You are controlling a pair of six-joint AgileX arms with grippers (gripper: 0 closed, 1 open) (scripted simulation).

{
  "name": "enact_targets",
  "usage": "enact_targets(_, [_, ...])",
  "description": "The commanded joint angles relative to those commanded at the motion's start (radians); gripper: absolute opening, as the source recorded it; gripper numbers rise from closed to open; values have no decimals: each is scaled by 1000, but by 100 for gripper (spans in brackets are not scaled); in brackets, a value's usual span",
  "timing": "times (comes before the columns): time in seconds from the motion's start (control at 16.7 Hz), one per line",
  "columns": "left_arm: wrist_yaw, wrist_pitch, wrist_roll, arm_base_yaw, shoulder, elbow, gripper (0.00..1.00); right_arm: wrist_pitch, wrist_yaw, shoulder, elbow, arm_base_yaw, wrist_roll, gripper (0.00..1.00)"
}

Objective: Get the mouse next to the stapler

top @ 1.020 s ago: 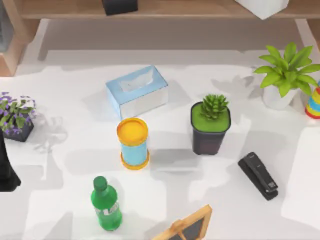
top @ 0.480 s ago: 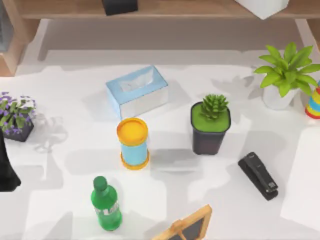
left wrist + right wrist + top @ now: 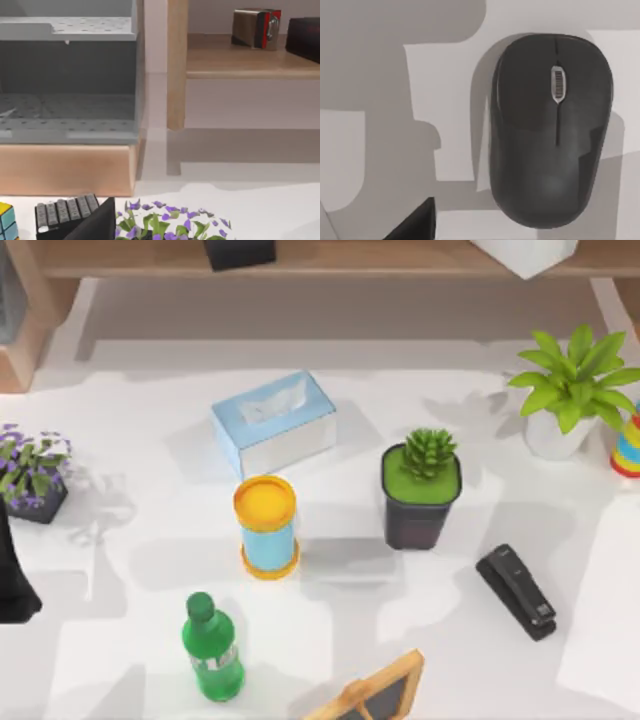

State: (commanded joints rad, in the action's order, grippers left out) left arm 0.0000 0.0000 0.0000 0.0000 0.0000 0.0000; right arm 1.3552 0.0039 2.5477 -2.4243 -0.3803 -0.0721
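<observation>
A black mouse (image 3: 550, 130) with a pale scroll wheel lies flat on the white table, seen from straight above in the right wrist view. A dark part of my right gripper (image 3: 412, 225) shows beside it, apart from the mouse. The black stapler (image 3: 516, 592) lies slantwise on the table at the front right in the top view, just right of the black square plant pot (image 3: 420, 496). My left arm (image 3: 12, 580) is parked at the table's left edge, and a dark part of its gripper (image 3: 95, 227) shows in the left wrist view.
On the table stand a blue tissue box (image 3: 273, 422), a yellow-lidded can (image 3: 266, 527), a green bottle (image 3: 211, 649), a wooden-framed board (image 3: 372, 693), a purple-flowered pot (image 3: 32, 480) and a leafy plant (image 3: 570, 390). A wooden shelf (image 3: 330, 260) runs along the back.
My left arm's dark shape at the left edge has shifted a little. The pale patch at the table's right edge has crept slightly leftward. The table's objects have not moved.
</observation>
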Motion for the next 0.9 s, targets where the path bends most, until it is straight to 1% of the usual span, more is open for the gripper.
enact_targets(0.42, [0, 0, 0, 0, 0, 0, 100, -113, 0, 49, 57, 20, 25, 100])
enact_targets(0.66, [0, 0, 0, 0, 0, 0, 100, -116, 0, 51, 57, 20, 26, 100])
enact_targets(0.9, [0, 0, 0, 0, 0, 0, 100, -116, 0, 51, 57, 20, 26, 70])
